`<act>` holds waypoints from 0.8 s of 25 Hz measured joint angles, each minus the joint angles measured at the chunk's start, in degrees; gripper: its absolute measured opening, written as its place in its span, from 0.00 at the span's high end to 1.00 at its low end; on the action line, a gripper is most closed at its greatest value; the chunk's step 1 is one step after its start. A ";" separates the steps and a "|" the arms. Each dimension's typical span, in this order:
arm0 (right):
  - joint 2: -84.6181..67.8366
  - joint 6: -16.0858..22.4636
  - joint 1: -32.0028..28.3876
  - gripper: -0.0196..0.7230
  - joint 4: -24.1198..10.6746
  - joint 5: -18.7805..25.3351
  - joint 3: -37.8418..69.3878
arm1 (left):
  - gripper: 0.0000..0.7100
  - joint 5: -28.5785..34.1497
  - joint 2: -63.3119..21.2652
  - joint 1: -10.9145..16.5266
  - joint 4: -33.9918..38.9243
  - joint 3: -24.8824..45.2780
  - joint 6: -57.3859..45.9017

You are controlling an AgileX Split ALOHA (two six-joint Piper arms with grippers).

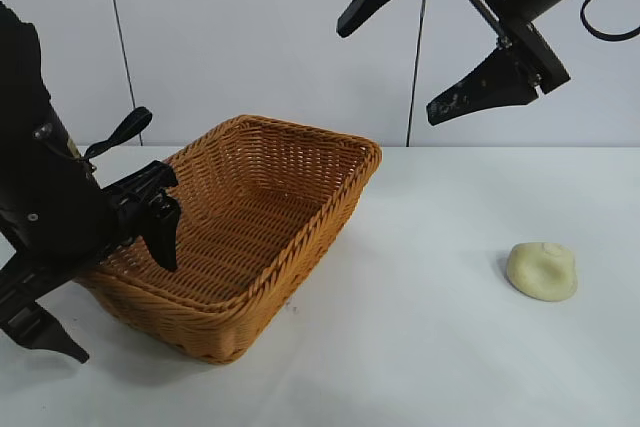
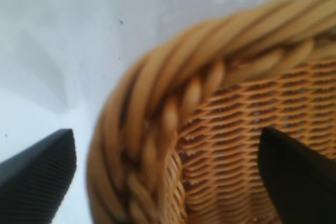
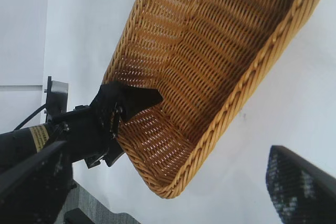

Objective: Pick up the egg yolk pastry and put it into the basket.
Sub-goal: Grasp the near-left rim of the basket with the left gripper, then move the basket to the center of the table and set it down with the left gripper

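Exterior view, egg yolk pastry (image 1: 542, 271) well below empty, wide-open right claw (image 1: 420, 62), left claw (image 1: 110, 282) spread astride basket (image 1: 300, 162) rim.

1. Large rectangular woven wicker basket (image 1: 262, 237) sits on the white table (image 1: 420, 347), left of centre in the exterior view.
2. Small pale dome-shaped egg yolk pastry (image 1: 542, 271) lies on the table at the right, well apart from the basket, nothing between them.
3. Black left gripper (image 1: 110, 282) at the basket's left near corner, straddling the braided rim: one finger inside the basket, the other outside over the table.
4. Black right gripper (image 1: 440, 52) hangs high above the table, between basket and pastry, behind both.
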 joint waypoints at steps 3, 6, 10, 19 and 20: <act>0.00 0.00 0.00 0.04 0.00 0.00 0.00 | 0.31 0.18 0.00 0.00 -1.37 0.00 0.53; 0.00 0.00 0.00 0.04 0.00 0.00 0.00 | 0.56 0.77 0.00 0.00 -1.71 0.00 0.69; 0.00 0.00 0.00 0.04 0.00 0.00 0.00 | 0.83 1.30 -0.06 0.21 -2.49 0.00 0.59; 0.00 0.05 0.00 0.04 -0.55 0.05 0.00 | 0.84 7.92 -1.61 4.67 -9.23 -4.57 16.05; 0.00 0.04 0.00 0.04 -0.55 0.05 0.00 | 0.84 9.74 -1.61 5.46 -10.24 -5.68 18.94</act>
